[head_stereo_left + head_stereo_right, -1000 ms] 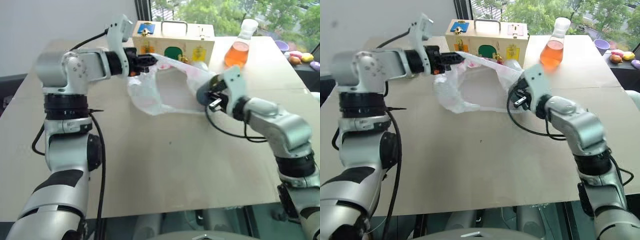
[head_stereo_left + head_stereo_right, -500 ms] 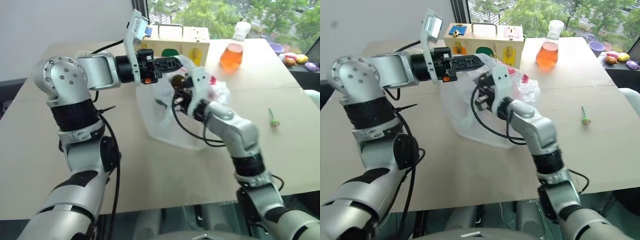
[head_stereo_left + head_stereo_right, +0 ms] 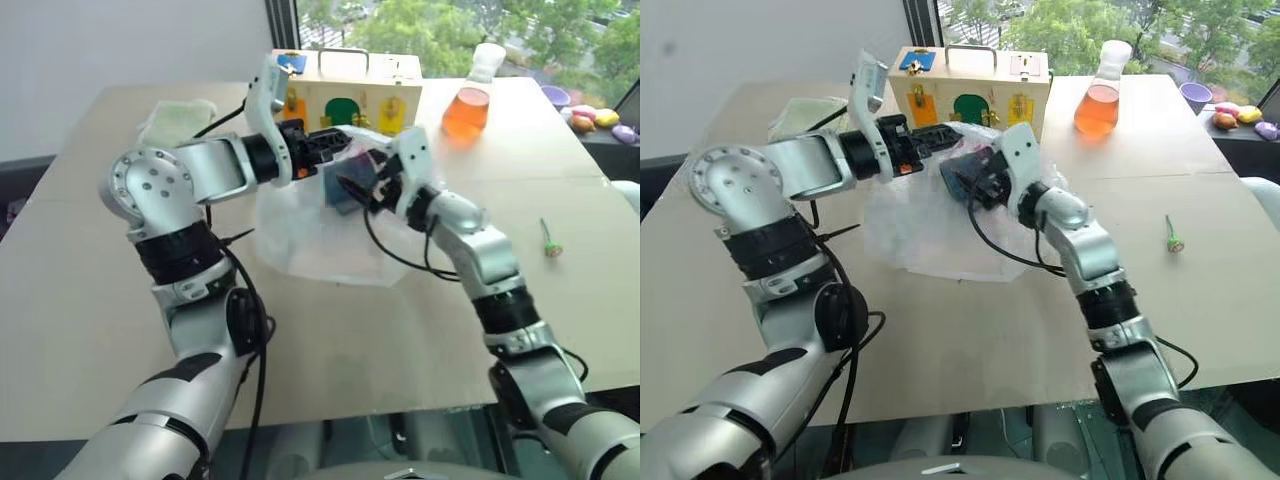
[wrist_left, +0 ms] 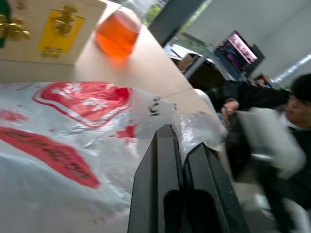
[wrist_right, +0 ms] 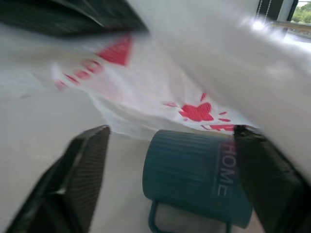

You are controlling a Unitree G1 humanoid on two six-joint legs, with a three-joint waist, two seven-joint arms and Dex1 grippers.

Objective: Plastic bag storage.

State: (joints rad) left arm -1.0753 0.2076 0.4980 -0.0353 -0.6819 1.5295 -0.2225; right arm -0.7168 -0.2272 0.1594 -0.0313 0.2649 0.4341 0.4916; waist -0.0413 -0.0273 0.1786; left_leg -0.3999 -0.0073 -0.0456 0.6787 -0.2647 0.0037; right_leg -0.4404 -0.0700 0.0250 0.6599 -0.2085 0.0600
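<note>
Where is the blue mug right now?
In the head views the mug sits mid-table against the plastic bag, in front of the wooden box. The right wrist view shows it between the right gripper's open jaws.

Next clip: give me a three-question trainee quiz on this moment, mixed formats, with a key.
1. True or false: the left gripper is shut on the plastic bag.
2. The right gripper stands: A) open B) shut on the flask C) shut on the cloth
3. What lies between the right gripper's fingers in its wrist view?

Key: 1 true. 2 A. 3 a teal mug on its side, beside the bag.
</note>
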